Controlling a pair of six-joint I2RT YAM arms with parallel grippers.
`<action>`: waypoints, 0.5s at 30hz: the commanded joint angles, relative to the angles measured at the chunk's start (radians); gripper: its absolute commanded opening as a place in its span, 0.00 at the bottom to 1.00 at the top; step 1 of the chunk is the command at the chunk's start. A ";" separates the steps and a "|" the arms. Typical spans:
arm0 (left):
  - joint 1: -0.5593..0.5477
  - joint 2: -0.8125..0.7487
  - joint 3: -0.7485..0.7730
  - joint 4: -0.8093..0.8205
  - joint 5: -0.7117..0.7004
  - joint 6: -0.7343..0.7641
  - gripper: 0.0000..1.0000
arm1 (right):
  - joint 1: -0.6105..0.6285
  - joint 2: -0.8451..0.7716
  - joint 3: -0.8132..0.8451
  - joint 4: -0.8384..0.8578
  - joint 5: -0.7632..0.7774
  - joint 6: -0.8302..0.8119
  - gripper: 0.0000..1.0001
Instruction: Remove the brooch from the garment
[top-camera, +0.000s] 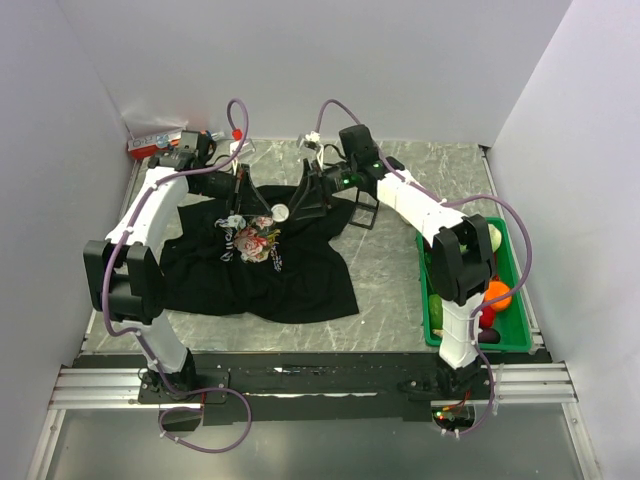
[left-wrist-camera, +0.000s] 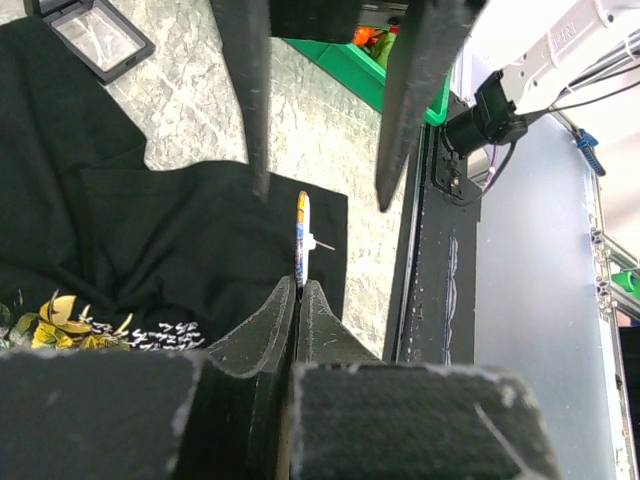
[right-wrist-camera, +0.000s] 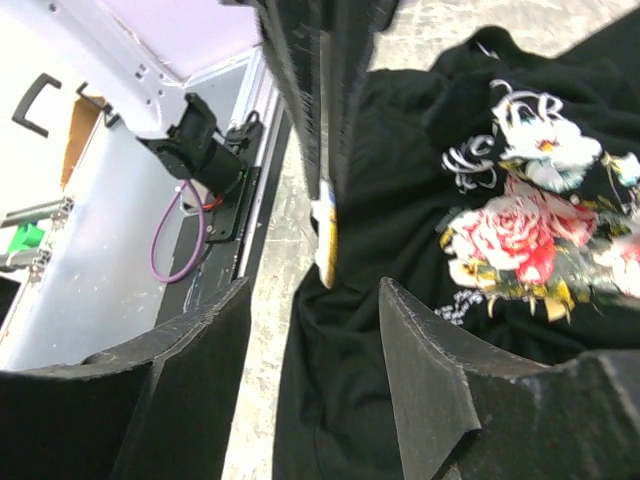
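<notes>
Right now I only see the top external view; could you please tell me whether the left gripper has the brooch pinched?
Observer: Yes, the left wrist view shows the left gripper shut on the brooch, by one edge.
Operator: Thank you; is it free of the black T-shirt?
Observer: It looks so: its pin juts out sideways with no cloth on it.
Operator: And the right gripper, please?
Observer: The right gripper is open, its fingers apart just beyond the brooch, not touching it.
</notes>
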 joint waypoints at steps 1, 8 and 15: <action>-0.007 -0.005 0.022 -0.004 0.049 0.028 0.01 | 0.007 -0.023 0.071 0.028 -0.045 -0.006 0.57; -0.024 -0.030 -0.021 0.101 0.043 -0.047 0.01 | 0.027 -0.008 0.065 0.080 -0.050 0.060 0.49; -0.024 -0.051 -0.036 0.166 0.046 -0.114 0.01 | 0.035 0.001 0.068 0.057 -0.024 0.048 0.47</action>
